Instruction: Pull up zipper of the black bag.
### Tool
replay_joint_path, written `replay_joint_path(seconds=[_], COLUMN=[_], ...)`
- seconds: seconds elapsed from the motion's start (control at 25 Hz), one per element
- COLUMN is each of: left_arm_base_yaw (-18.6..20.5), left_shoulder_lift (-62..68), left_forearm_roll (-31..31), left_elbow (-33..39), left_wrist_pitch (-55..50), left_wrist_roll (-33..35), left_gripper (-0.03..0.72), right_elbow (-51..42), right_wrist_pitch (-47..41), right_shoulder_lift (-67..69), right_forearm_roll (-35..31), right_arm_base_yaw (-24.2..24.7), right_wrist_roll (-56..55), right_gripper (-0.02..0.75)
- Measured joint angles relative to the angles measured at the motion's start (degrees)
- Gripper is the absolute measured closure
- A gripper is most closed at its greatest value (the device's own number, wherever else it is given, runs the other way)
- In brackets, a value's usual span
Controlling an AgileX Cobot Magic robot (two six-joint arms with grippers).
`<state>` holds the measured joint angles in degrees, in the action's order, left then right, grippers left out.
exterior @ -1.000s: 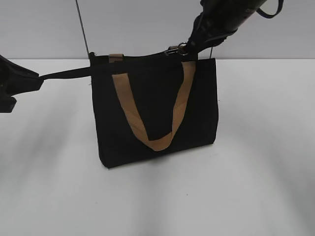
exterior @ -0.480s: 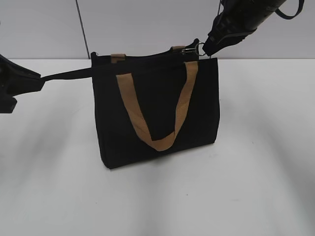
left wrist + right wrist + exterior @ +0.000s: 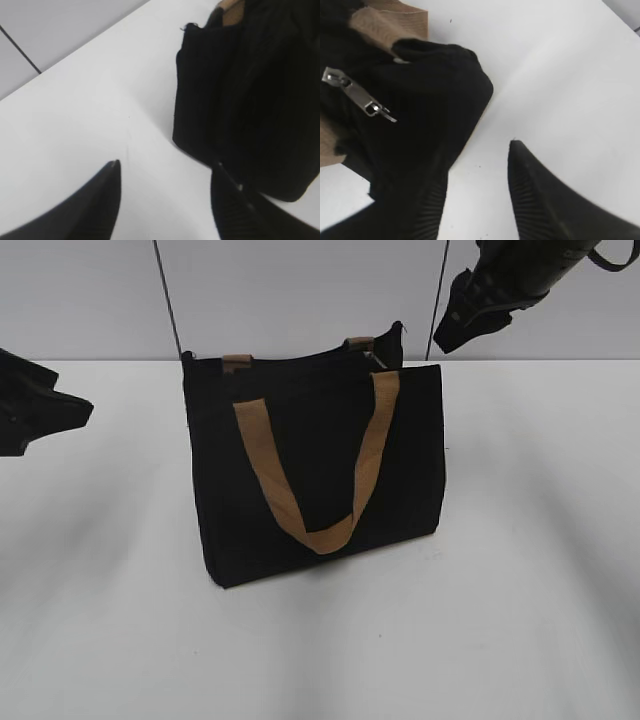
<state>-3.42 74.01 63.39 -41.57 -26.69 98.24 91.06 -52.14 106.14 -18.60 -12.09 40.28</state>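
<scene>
The zipper point(image 3: 357, 95) shows its silvery pull at the left of my right wrist view, lying flat on the black bag point(image 3: 315, 475), which stands upright at the centre of the exterior view, tan handle point(image 3: 310, 475) draped down its front. The zipper line runs left to right along the bag's top edge, and I can just make out the pull near its right end. My right gripper point(image 3: 480, 310) hangs in the upper right of the exterior view, above and to the right of that corner, jaws parted and empty; it is clearly the nearer arm. My left gripper point(image 3: 45, 415) sits at the left edge, well apart from the bag, jaws spread with nothing between them. The white table point(image 3: 520, 620) is bare around the bag; a pale wall stands behind.
</scene>
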Motion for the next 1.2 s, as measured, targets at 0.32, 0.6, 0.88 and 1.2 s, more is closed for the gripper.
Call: replay_joint_path(seconds=[0.32,0.6,0.88,1.2], left_arm_base_yaw=[0.1,0.2,0.4,0.9], left_shoulder_lift=[0.0,0.0,0.6,4.9], left_forearm_roll=[0.8,-5.6,-28.6,-59.5], left_elbow=[0.0,0.0,-1.4,-10.4], left_wrist_pitch=[5.1,6.8,-1.8,-21.3], left_wrist_roll=[-10.5,-28.0,-48.0,-82.5], left_gripper=[0.164,0.185,0.189,0.199], right_elbow=[0.0,0.0,0.0,0.0], right_wrist_pitch=[0.0,-0.3,-5.2,-12.6], right_shoulder_lift=[-0.4,-3.3,-6.8,-11.1], right_forearm_roll=[1.2,9.5,14.7,15.2], right_arm_base_yaw=[0.0,0.0,3.9,12.8], right_wrist_roll=[-5.1,-16.7,-20.0,-23.4], right_gripper=[0.367,0.367,0.367,0.367])
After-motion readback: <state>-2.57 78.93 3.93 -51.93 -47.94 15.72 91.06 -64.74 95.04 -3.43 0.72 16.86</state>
